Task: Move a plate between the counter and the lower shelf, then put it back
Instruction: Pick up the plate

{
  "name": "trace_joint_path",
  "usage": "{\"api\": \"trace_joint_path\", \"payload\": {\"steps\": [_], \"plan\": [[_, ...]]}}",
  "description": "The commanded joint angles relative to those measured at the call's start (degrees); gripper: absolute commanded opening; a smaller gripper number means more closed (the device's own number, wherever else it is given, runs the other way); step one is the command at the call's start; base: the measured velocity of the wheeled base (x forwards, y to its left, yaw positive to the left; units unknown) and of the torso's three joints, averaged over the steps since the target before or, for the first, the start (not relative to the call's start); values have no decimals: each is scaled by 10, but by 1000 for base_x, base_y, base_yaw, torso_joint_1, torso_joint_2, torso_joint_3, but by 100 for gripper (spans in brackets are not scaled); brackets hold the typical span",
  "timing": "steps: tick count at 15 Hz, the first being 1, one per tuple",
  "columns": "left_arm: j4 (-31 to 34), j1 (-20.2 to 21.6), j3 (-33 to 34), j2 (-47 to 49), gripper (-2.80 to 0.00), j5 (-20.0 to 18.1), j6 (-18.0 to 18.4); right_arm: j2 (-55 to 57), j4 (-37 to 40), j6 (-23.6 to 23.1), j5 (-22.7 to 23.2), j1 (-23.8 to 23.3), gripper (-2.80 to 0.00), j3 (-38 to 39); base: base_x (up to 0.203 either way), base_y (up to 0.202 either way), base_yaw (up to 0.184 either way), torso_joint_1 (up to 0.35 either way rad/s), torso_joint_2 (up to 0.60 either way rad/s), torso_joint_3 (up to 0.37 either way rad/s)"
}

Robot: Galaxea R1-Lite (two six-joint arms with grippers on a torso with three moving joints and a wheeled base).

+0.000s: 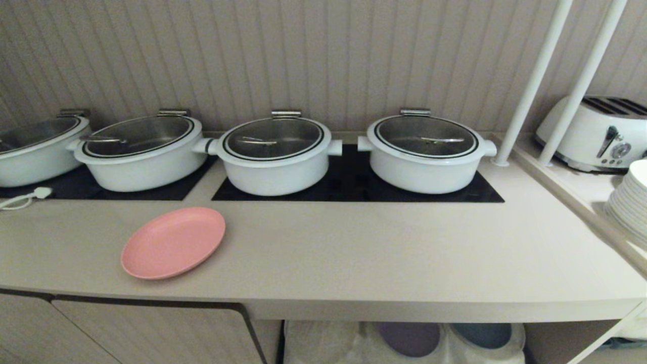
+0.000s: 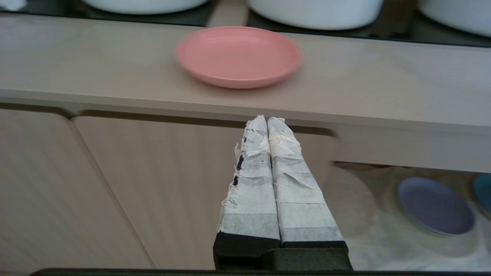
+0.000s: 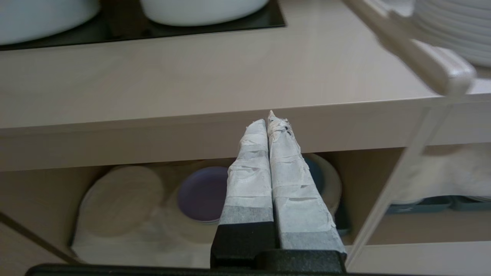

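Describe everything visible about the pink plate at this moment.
The pink plate is round, matte and plastic-looking, with a low raised rim and nothing on it. It lies flat and upright on the beige counter, near the front edge, in front of the white pots, above a closed cabinet door. Only the counter touches it; neither end effector is near its rim.

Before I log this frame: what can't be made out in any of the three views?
- Lower shelf: head view shows only its front; the counter edge hides the rest.
- Blue plate: counter-cropped in the head view; edge-cut in the left wrist view; behind the right gripper in the right wrist view.
- Pot contents: dark glass lids.
- Both arms: outside the head view.
- Pink plate: absent from the right wrist view.
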Motion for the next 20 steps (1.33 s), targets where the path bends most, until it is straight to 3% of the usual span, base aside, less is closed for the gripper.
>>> {"api": "trace_joint_path", "payload": {"steps": [1,20], "plan": [[0,0,0,1,-280,0,0,0,0,0,0,0,-280,0,0,197,1,1,2,2],[-1,0,0,1,-280,-1,-1,0,0,0,0,0,-280,0,0,197,0,3,4,2]]}}
